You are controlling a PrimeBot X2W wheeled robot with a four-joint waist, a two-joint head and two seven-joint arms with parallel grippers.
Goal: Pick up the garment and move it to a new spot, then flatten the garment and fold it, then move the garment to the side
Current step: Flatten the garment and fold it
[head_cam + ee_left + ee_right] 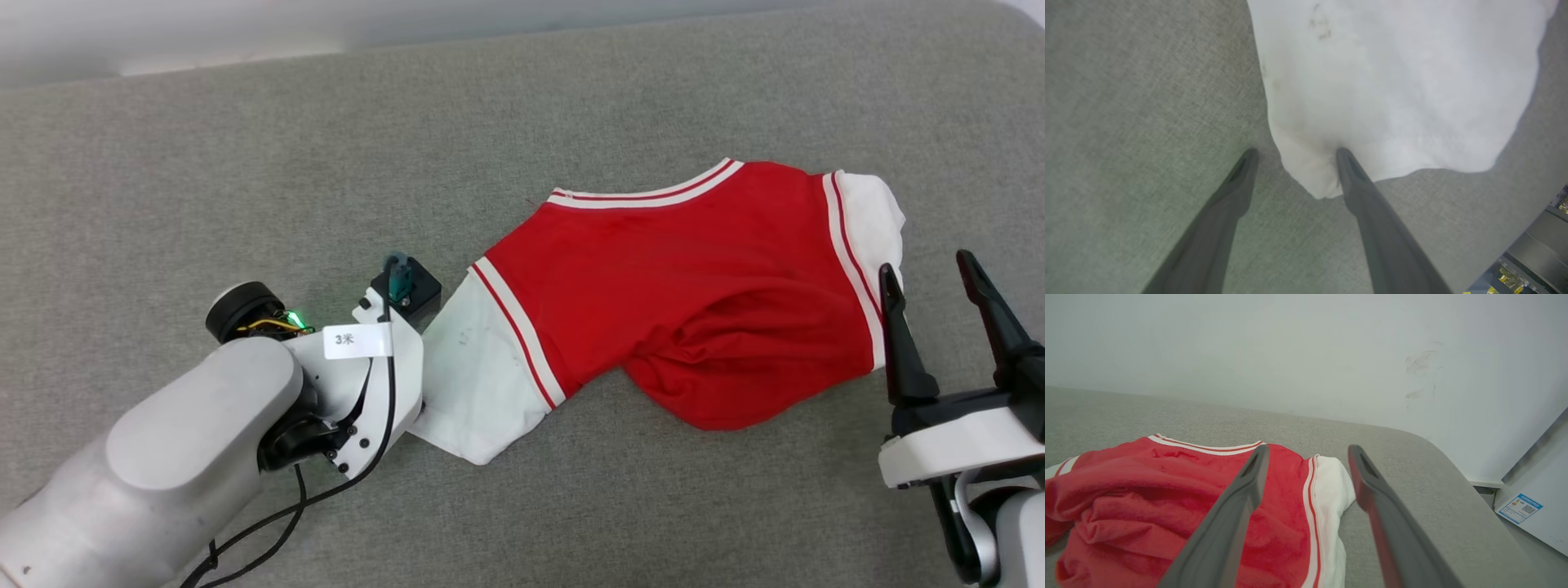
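Left forearm [188,433] sits closest to the lens, low left in the head view. Grey fabric-covered surface [326,122] runs under everything. Red jersey [694,278] lies on it right of centre, collar trim toward the far side, lower body bunched and tucked under, so not flat and not folded. White sleeves are out to both sides: left sleeve [473,384] by my left wrist, right sleeve [878,220] by my right fingers. My left gripper [1296,152] is spread wide, gripping nothing: one fingertip hovers over the sleeve's corner, the other over bare grey beside it. My right gripper [927,263] is also spread wide and empty, hovering just beside the right sleeve. Read: grasp set-up on both sleeves, either to lift and shift or to pull flat; can't tell which. Next move calls for lowering and closing the left jaws on that corner without shoving cloth away, and dropping the right onto the cuff. Room: plenty of bare surface far side, left and near side. Right side is tight; the right wrist view shows the surface's rounded edge [1453,465] near the sleeve and the wall [1290,347] behind it.
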